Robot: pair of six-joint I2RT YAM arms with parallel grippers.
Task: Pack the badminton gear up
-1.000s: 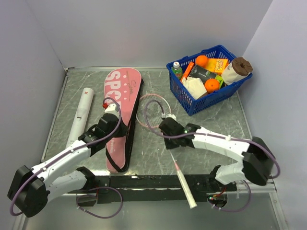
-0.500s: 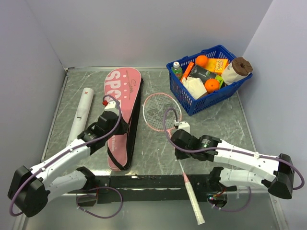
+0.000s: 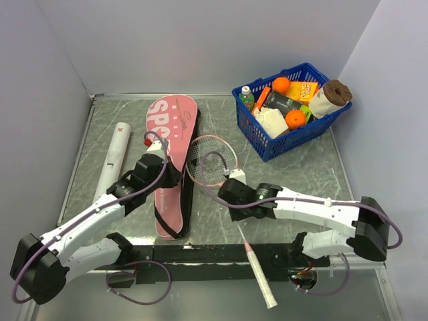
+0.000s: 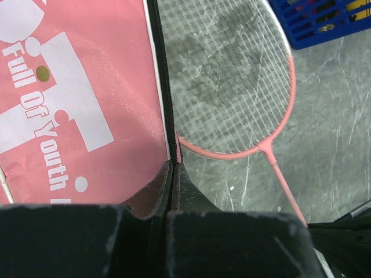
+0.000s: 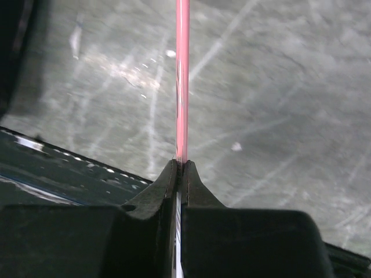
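- The right gripper (image 5: 179, 167) is pinched tight on the thin shaft of the pink-framed, white-handled badminton racket (image 3: 210, 160).
- The left gripper (image 4: 173, 169) is closed, nipping the black zip edge of the pink racket-shaped fabric bag (image 3: 175, 124).
- The racket head is held above the table against that edge (perhaps just under it; I can't tell).
- Packing has barely begun: this racket isn't in, and the long white tube (image 3: 112, 159) lies loose left of the bag.
- Half a second ago the head sat clear to the bag's right; it has since swung across.
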